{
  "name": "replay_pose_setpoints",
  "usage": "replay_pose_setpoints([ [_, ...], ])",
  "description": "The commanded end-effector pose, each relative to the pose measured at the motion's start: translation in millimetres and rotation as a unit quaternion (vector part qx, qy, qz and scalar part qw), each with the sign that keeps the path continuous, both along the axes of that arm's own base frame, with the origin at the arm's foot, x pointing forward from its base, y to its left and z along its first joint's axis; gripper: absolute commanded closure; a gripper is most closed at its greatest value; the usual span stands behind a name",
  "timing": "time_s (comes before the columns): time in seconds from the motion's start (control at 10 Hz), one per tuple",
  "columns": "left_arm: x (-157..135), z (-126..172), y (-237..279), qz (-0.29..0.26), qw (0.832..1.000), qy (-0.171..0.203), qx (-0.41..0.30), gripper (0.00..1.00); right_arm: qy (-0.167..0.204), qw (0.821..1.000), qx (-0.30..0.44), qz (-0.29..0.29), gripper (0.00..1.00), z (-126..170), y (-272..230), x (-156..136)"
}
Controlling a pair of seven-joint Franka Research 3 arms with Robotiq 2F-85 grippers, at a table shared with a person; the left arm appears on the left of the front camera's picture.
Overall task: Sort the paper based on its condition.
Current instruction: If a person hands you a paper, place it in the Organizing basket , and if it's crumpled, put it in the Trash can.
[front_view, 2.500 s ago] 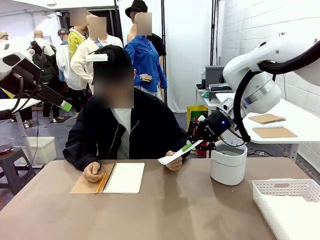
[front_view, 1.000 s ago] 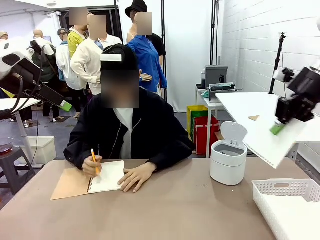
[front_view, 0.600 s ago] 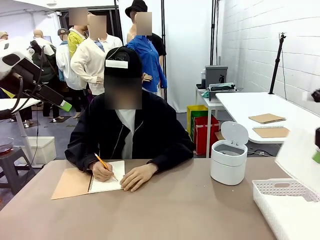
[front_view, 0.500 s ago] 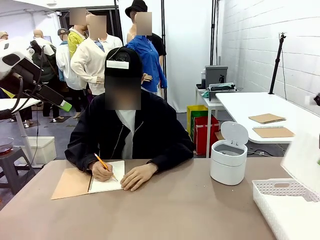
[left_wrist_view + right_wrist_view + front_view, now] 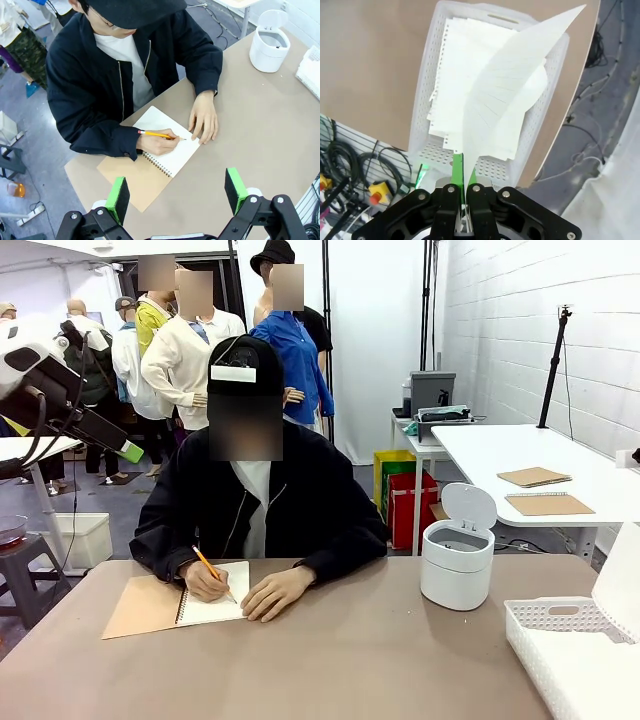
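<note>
Near right corner of the table (image 5: 350, 660): right gripper (image 5: 464, 167) is pinching the bottom edge of one sheet (image 5: 510, 95), jaws closed tight on it, green pads (image 5: 457, 165) just showing either side. The sheet is standing up and curling away from the fingers, faintly ruled, hanging directly over the white basket (image 5: 420, 127). The basket is already carrying a flat stack of sheets (image 5: 452, 75) with ragged perforated edges. (Two red e-stop buttons (image 5: 377, 192) are lying among cables on a white slatted surface off the table edge, lettering too small to read.) In the front view the sheet's edge is showing at the frame's right edge, above the basket rim.

By the table's left side: left gripper (image 5: 177, 192) is hanging raised, jaws spread wide, gripping nothing, looking down on the notebook (image 5: 167, 137).

Far left edge: the notebook is lying open, brown cover folded out. The person is writing in it with a yellow pencil (image 5: 157, 134), free hand (image 5: 204, 117) resting on the page edge. The cap label (image 5: 232, 373) is showing white, nothing legible.

Far right edge: white bin (image 5: 456, 565) is standing with its lid flipped up.

Beyond the table: two brown pads (image 5: 533, 477) are lying on a white side table (image 5: 480, 445).

Diff vs 2.5 s ago: the right gripper was then beside the bin, taking the sheet from the person's hand. It has since swung right, out of the front view, to the basket. The person's hand has gone back to the notebook, which is now sitting further left. The left arm hasn't moved.
</note>
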State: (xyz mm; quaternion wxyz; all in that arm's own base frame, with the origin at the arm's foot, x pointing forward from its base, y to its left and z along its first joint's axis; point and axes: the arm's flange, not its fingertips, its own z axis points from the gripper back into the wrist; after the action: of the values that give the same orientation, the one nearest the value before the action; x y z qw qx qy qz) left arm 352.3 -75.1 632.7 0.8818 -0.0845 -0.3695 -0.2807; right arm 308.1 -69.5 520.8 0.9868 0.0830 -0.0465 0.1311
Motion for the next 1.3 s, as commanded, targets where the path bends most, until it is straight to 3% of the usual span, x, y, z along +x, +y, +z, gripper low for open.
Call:
replay_pose_setpoints([
  [0.0,0,1,1,0.002,1.0,-0.004,-0.001,0.0,-0.013,1.0,-0.003,0.012,1.0,0,-2,2],
  [0.5,0,1,1,0.002,1.0,-0.004,-0.001,0.0,-0.007,1.0,0.003,0.004,1.0,2,1,1],
  [0.8,0,1,1,0.002,1.0,-0.004,-0.001,0.0,-0.024,0.999,-0.037,0.023,1.0,-15,45,1],
  [1.2,0,1,1,0.002,1.0,-0.004,-0.001,0.0,-0.004,0.996,-0.084,0.025,1.0,-41,82,-27],
])
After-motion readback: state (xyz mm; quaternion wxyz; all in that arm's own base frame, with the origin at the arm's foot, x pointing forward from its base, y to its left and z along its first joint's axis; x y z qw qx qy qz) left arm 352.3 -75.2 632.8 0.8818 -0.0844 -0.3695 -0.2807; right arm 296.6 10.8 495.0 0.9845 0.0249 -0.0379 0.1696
